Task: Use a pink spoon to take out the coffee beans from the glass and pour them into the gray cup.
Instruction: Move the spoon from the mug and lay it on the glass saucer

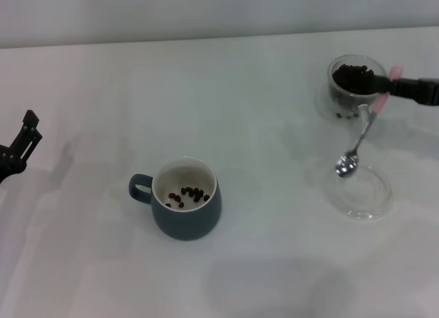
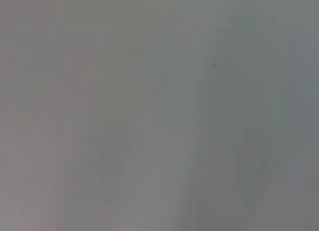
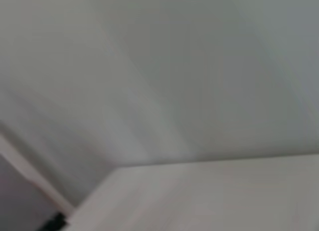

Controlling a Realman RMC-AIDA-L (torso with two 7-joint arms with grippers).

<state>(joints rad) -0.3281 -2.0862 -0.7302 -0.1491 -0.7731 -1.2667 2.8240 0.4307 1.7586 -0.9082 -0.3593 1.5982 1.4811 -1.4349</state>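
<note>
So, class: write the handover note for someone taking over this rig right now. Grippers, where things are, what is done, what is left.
Right gripper: holds the pink spoon by its handle, bowl hanging empty over the clear dish.
Left gripper: idle at the table's left edge.
Glass: far right, coffee beans remaining inside.
Gray cup: centre, some beans already inside.
Left to do: set the spoon down on the clear dish.

Your head view is evenly bright, with soft shadows across the table point(image 1: 274, 263); the left wrist view is featureless blur.
</note>
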